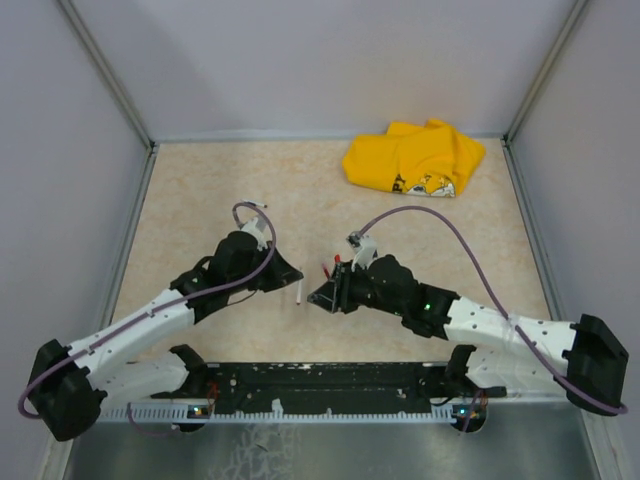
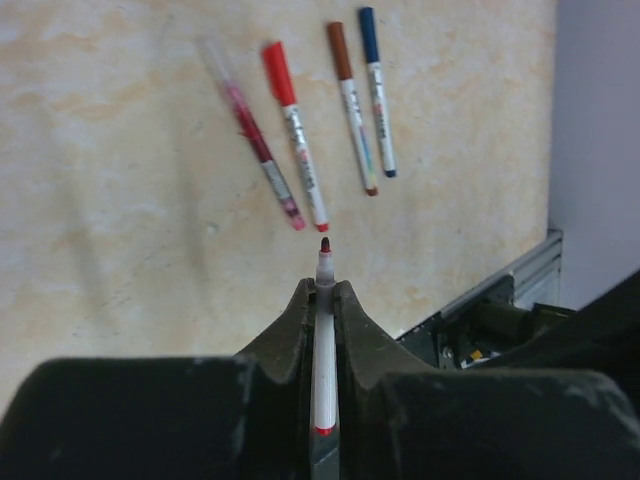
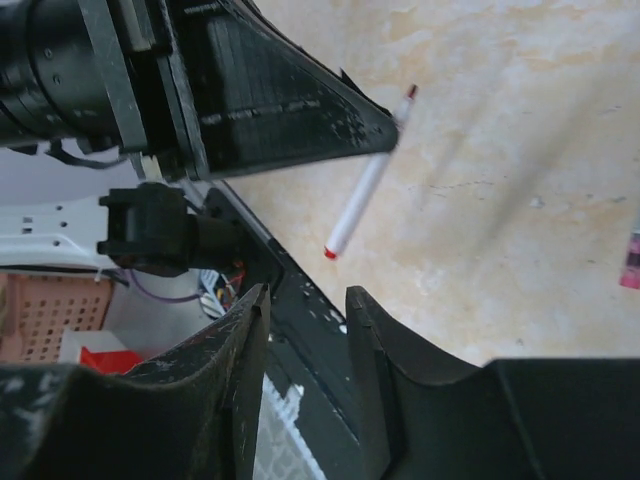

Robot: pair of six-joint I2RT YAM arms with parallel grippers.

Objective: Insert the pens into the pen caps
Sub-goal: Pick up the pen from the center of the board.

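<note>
Pinching an uncapped pen, left hand faces right hand, spread; four pens lie beyond.

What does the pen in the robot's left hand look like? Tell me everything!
The pen is thin, with a white barrel that looks like plastic, a red ring at its back end and a bare red tip with no cap. The left hand is shut on it: its two black fingers pinch it just behind the tip, which pokes out towards four other pens lying on the table. It seems to be up off the table, with only the fingers touching it.
</note>
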